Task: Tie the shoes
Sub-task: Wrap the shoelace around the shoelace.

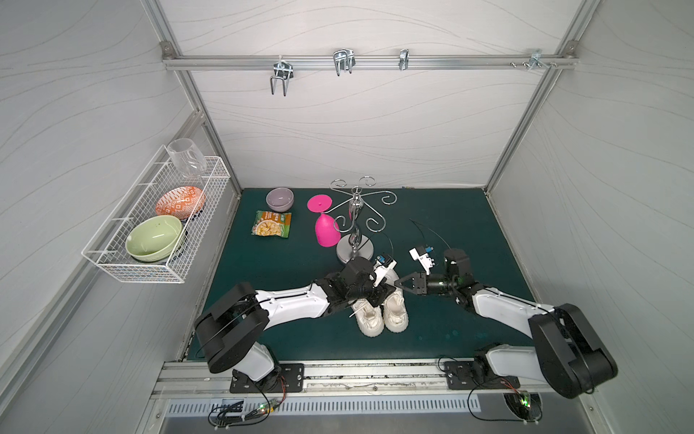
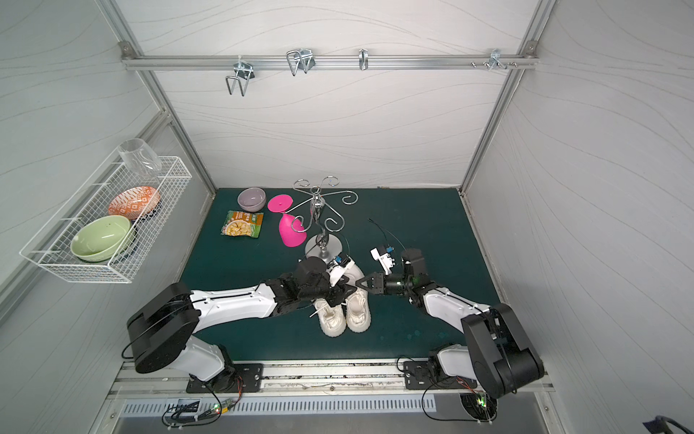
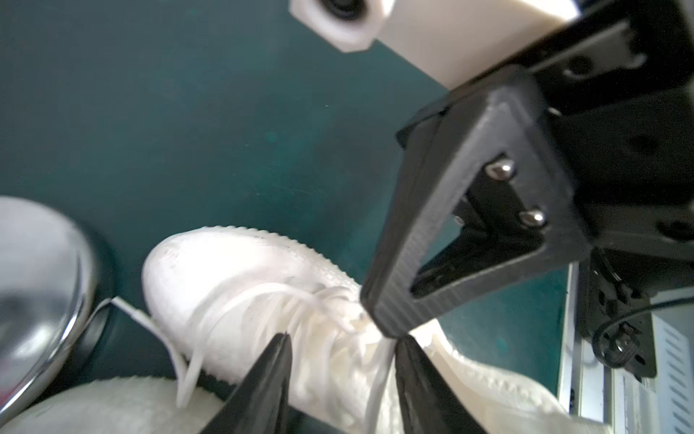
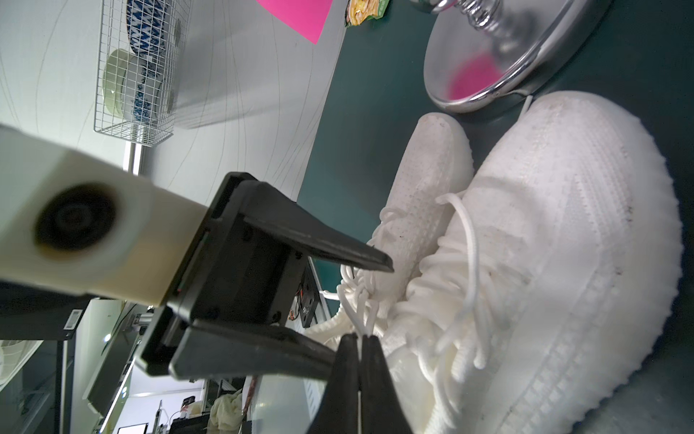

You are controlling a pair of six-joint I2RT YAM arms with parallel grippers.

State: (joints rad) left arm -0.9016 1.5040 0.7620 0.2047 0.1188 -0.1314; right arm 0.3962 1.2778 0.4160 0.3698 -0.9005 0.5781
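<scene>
Centrally on the green mat: shoes, a pair side by side, light, soft knit, squashy. Laces: thin, limp, likely slippery; best pinched near the ends. Right gripper is pinched shut on one strand. Left gripper is half-spread astride the lacing, gripping nothing.

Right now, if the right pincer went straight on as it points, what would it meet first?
Likely the left pincer, open ahead around the laces of a shoe; the right pincer is shut on one of them. Depth is unclear.
</scene>
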